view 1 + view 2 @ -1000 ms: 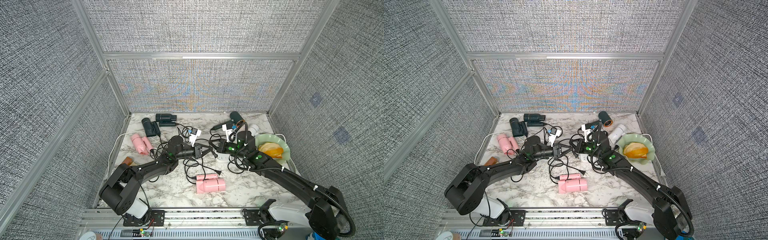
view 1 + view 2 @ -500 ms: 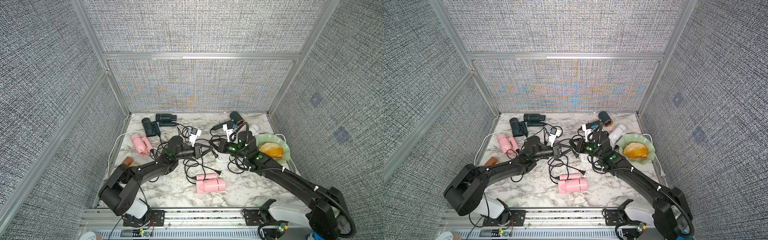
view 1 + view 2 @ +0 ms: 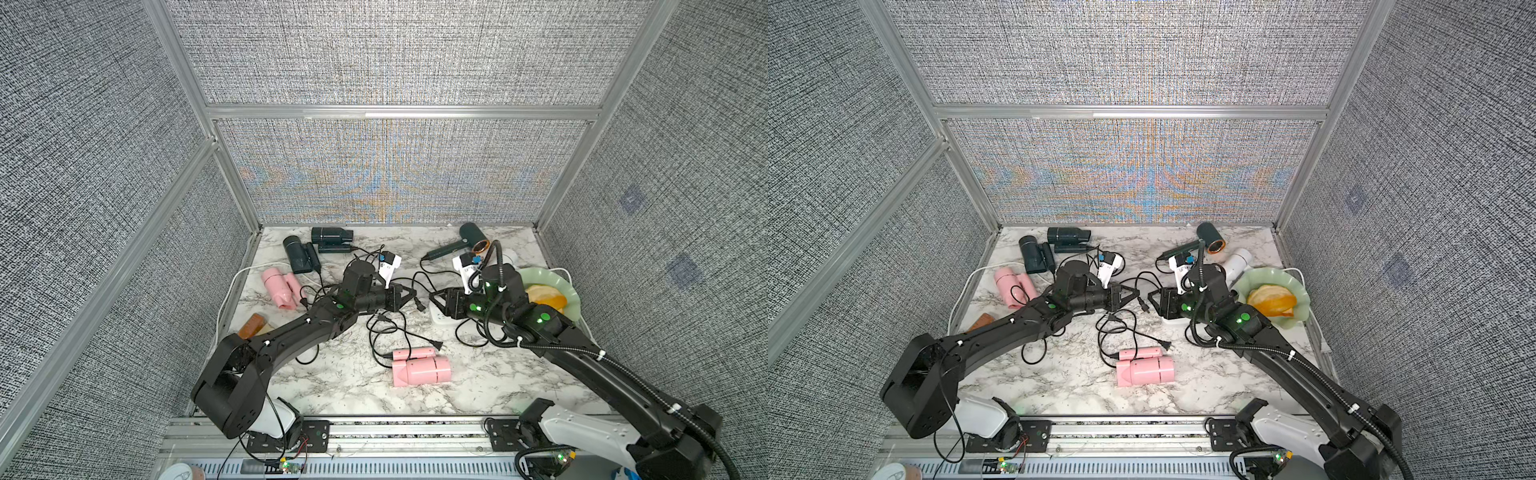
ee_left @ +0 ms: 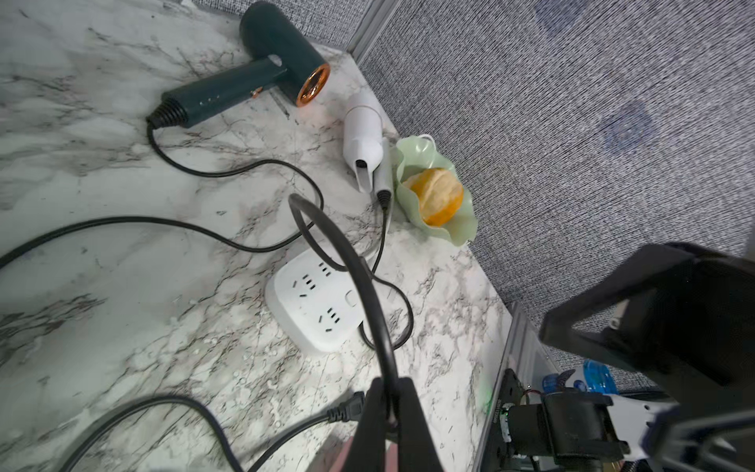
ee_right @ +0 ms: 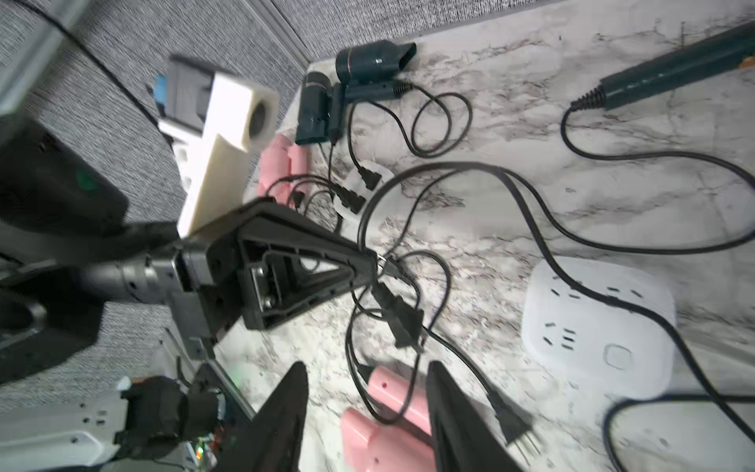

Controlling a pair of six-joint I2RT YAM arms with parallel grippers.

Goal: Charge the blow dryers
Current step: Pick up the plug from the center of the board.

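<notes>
Near the marble worktop's (image 3: 332, 386) middle, the left fingers (image 4: 414, 429) pinch shut on a black cord (image 4: 363, 286); the right fingers (image 5: 282, 421) stand apart, empty, near the white square power strip (image 4: 322, 302). One pink plastic blow dryer (image 3: 422, 370) lies toward the front edge; five other blow dryers (image 3: 331, 236) lie along the left and far edges.

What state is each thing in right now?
left tool, shut on cord
right tool, open, empty
strip, visible sockets empty
front pink dryer, folded, lying on table
green dryer, lying on its side
bowl, holding bread
</notes>
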